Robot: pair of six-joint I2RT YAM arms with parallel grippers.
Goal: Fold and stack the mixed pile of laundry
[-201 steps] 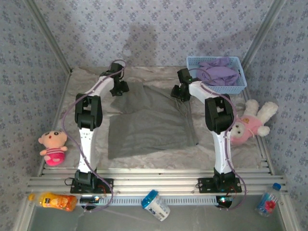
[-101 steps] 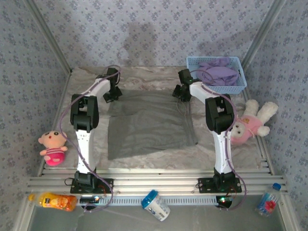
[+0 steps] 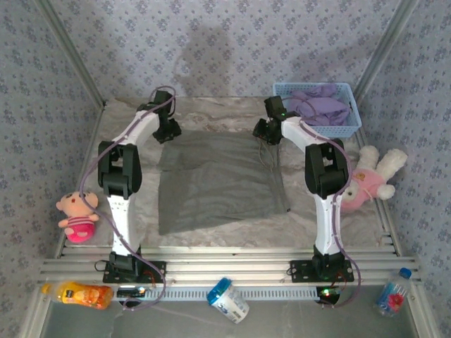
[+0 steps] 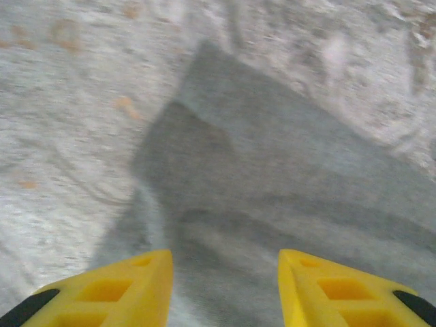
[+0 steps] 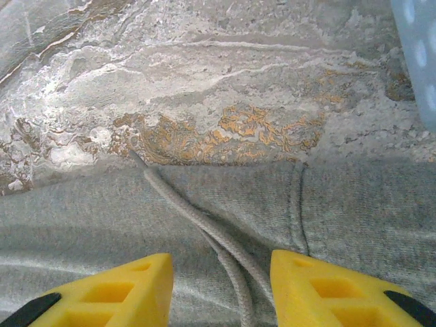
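**Left pincer** [image 4: 225, 293]: fingers spread, nothing held, poised over the far-left corner of the gray garment [image 3: 218, 179].

**Gray garment:** laid flat mid-desk [image 3: 211, 116], between the arms.

**Right pincer** [image 5: 221, 293]: fingers spread, nothing pinched, over the far-right edge, with the drawstring [image 5: 197, 218] lying between them.

**Lavender T-shirt** [image 3: 320, 107]: heaped in the basket [image 3: 335, 129] at far right, not yet folded.

**Risks noted:** the cord alone may be caught instead of cloth. A single layer may be pinched at the left corner, so a skewed fold would be produced.

Walls [image 3: 232, 35]: pale blue floral paper on the three I see.
Worktop [image 3: 218, 113]: marbled gray, orange-veined cover.
Rails [image 3: 232, 266]: aluminum, along my near edge.
Light: soft; faint shadow [image 3: 204, 67] on the back wall.
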